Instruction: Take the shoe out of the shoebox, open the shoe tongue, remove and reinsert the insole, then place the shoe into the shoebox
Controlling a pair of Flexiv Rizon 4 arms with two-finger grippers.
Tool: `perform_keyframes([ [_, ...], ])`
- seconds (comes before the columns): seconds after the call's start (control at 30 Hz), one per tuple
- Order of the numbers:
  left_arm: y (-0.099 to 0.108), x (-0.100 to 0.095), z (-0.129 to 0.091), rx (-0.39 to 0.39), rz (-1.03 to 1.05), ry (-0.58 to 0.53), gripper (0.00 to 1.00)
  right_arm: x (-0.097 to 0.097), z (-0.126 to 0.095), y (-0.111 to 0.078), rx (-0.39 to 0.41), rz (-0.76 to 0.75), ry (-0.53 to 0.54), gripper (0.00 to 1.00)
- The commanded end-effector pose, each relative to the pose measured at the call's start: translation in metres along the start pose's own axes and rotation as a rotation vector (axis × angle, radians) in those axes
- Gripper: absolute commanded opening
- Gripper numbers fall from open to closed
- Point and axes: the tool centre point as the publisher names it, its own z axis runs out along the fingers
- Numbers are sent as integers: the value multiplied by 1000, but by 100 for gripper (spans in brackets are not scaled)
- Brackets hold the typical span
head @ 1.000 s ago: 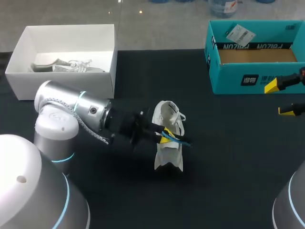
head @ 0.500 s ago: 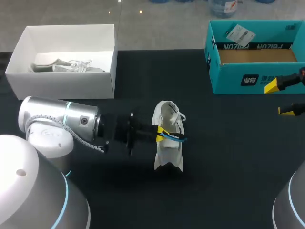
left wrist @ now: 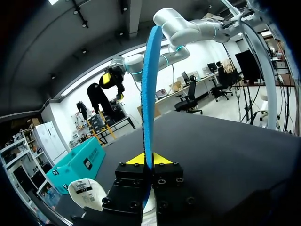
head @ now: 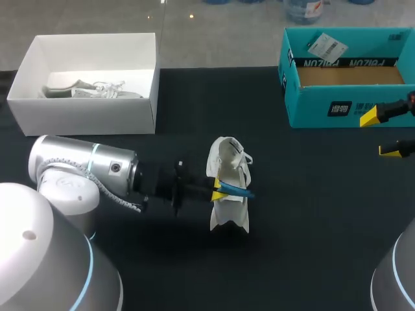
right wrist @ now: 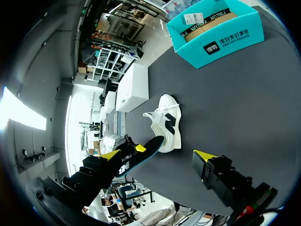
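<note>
The shoe (head: 228,201) lies on the table (head: 311,214), well apart from the shoebox (head: 343,107). Just over it the left gripper (head: 219,185) pinches the blue insole (head: 238,190); the right gripper (head: 380,134), fingers spread, hangs far off. Reinsertion likely comes next: feed the insole into the shoe's opening.

One black table (head: 311,214). Two open boxes stand on it: one teal shoebox (head: 343,97) and one white box (head: 84,113). There are two shoes: one white shoe (head: 228,210) on the table and one pale shoe (head: 87,91) inside the white box. One blue insole (head: 236,190). One paper label (head: 327,46) on the teal shoebox. Two robot arms, one left arm (head: 78,168) and one right arm (head: 395,278). Each carries one gripper, the left gripper (head: 220,188) and the right gripper (head: 381,134), making four yellow fingertips (head: 369,117) altogether.
</note>
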Motion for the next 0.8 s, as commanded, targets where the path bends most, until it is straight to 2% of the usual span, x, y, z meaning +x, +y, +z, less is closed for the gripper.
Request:
perform_keyframes([
  [0.03, 8, -3, 4, -4, -13, 16, 0, 0, 1, 0, 1, 2, -2, 100],
  [0.8, 61, -26, 14, -79, -42, -53, 0, 0, 1, 0, 1, 2, -2, 100],
])
